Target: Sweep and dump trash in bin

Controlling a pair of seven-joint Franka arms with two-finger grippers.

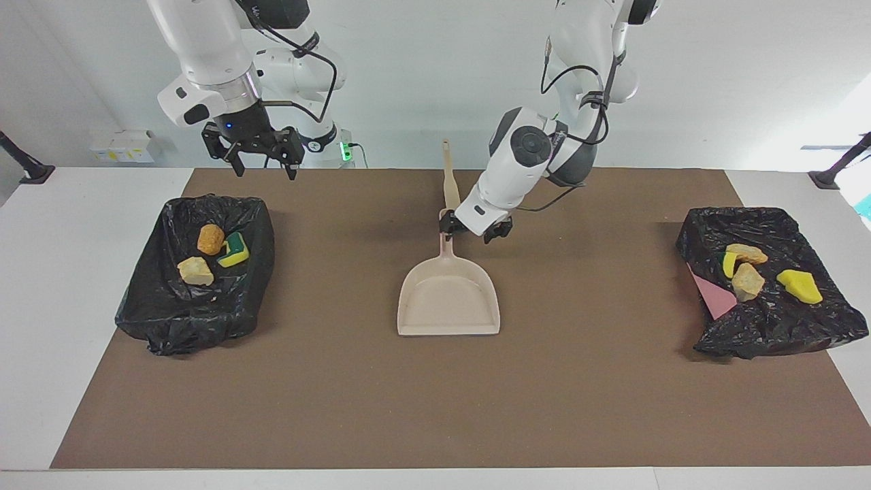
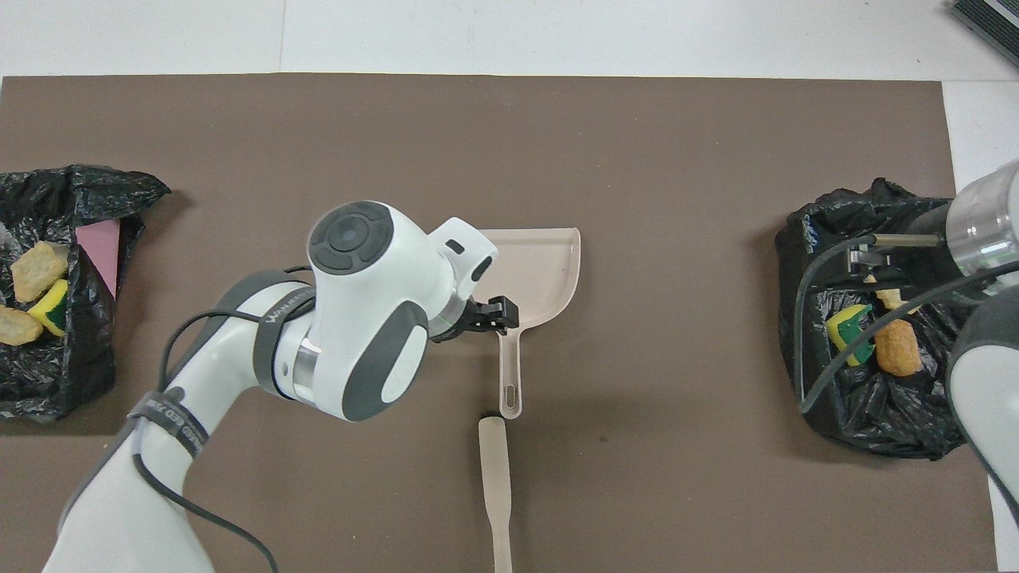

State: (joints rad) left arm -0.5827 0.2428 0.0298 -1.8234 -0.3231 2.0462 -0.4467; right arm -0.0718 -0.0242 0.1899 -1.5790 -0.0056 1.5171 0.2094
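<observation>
The left gripper hangs low over the mat at mid-table, right by the top of the dustpan handle. Its fingers stand apart and grip nothing; from the facing view 1 fingertip looks to be at the handle's edge, though whether it touches is hard to tell. In the overhead view the same gripper sits beside the joint where the handle meets the pan. The dustpan lies flat on the mat, empty, its handle pointing toward the robots. In line with that handle, nearer to the robots, lies a pale brush handle, its tip just beside the dustpan handle's end.

The right gripper waits in the air by the bin at the right arm's end, its fingers spread and empty. That black-bagged bin holds 3 scraps of trash: an orange-brown lump, a yellow-green sponge and a beige chunk.

At the left arm's end a 2nd bagged bin holds 4 more: a yellow sponge, 2 beige chunks and a yellow-green bit. A pink patch shows at that bag's edge. No scrap lies on the mat.
</observation>
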